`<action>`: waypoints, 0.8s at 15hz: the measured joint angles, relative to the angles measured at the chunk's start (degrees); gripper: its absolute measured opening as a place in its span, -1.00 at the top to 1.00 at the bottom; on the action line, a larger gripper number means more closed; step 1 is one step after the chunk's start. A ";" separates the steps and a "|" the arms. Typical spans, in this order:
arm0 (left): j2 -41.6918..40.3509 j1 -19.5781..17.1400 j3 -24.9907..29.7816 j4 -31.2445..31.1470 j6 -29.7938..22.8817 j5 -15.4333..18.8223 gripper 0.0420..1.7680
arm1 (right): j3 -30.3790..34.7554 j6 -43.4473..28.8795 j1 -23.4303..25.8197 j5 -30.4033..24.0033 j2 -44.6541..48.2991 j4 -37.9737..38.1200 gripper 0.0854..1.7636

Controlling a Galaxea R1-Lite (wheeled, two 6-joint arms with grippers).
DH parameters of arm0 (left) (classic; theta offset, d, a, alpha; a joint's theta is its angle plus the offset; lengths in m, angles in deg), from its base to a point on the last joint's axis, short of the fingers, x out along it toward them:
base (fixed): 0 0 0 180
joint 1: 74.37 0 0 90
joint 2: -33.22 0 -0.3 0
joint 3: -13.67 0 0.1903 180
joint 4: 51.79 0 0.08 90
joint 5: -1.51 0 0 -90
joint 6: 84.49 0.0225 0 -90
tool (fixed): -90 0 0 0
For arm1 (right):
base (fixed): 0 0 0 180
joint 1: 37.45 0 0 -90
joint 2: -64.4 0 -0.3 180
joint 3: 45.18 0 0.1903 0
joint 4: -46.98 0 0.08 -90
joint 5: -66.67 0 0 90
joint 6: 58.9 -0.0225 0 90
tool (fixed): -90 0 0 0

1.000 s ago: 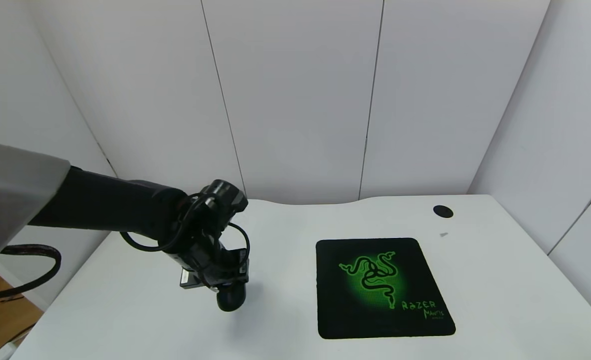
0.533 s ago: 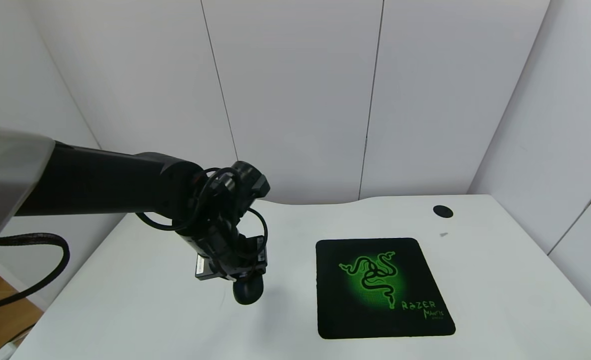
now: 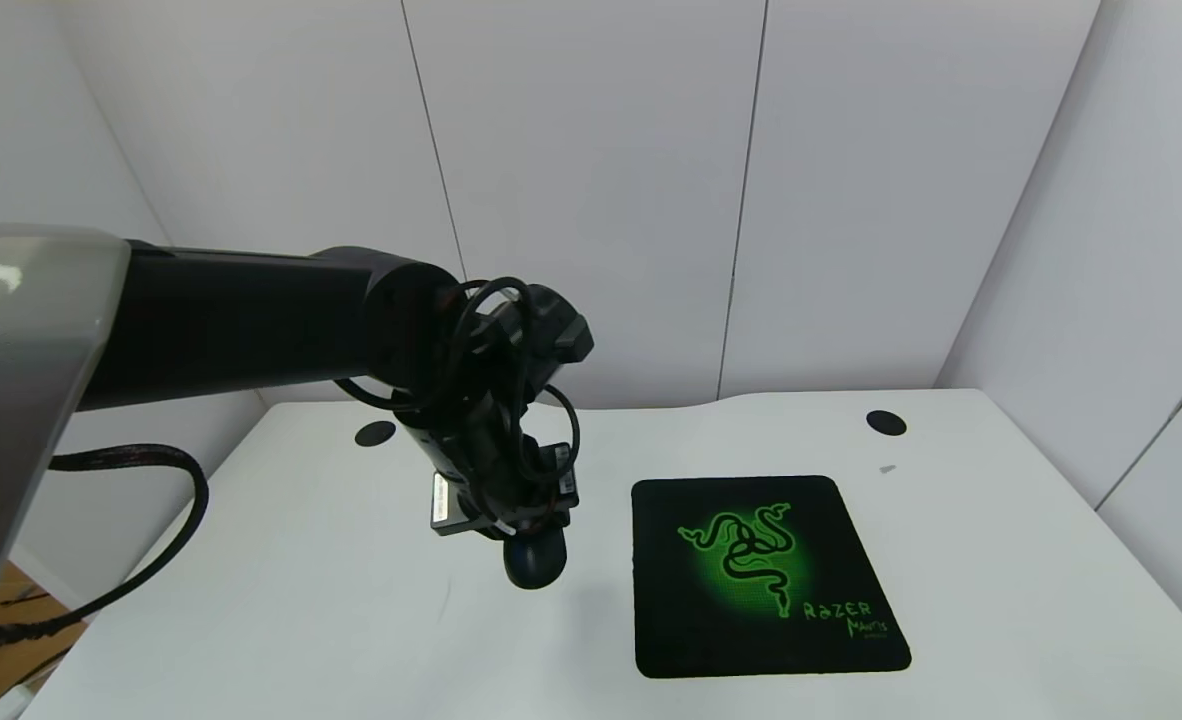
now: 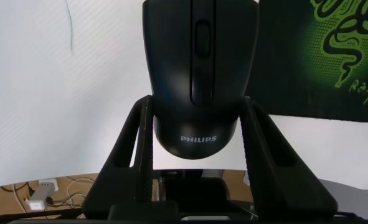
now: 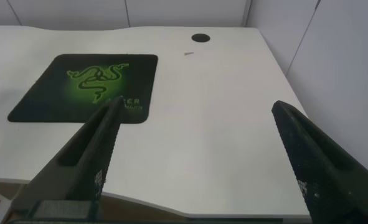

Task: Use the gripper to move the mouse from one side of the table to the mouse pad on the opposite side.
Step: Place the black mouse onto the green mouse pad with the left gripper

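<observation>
White worktop [image 3: 281,600], grey wall panels behind. Left pincer [image 3: 526,535] is clamped on the mouse [image 3: 535,562], airborne at 9 o'clock of the mouse pad [image 3: 766,575], near its edge. Pickup done; crossing and set-down remain. Right pincer [image 5: 199,162] parked, fingers apart.

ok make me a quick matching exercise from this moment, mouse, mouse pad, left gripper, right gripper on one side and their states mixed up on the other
Things:
1. mouse
2. mouse pad
3. left gripper
4. right gripper

States:
A. jaws open, holding nothing, back at the table's near edge
B. lying flat on the table, nothing on it
C. held in the air above the table, short of the pad
D. jaws shut on the mouse

Pairs: 1-C, 2-B, 3-D, 4-A
</observation>
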 joint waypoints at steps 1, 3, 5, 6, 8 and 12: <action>0.65 0.77 -1.80 -1.60 -0.60 0.00 0.03 | 0.00 0.00 0.00 0.05 0.00 0.00 -0.94; 2.13 2.67 -5.55 -4.44 -2.06 0.00 0.03 | 0.00 0.00 0.00 -0.01 0.00 0.00 -0.94; 3.82 4.91 -9.22 -6.41 -3.12 -0.06 0.03 | 0.00 -0.02 0.00 0.02 0.00 0.00 -0.94; 4.58 6.31 -10.45 -6.39 -3.54 -0.50 0.03 | 0.00 -0.02 0.00 0.00 0.00 0.02 -0.94; 5.99 9.02 -11.67 -5.73 -3.94 -2.08 0.03 | 0.00 -0.02 0.00 -0.01 0.00 0.00 -0.94; 9.11 12.24 -12.19 -0.66 -6.17 -4.73 0.03 | 0.00 0.00 0.00 0.00 0.00 0.02 -0.94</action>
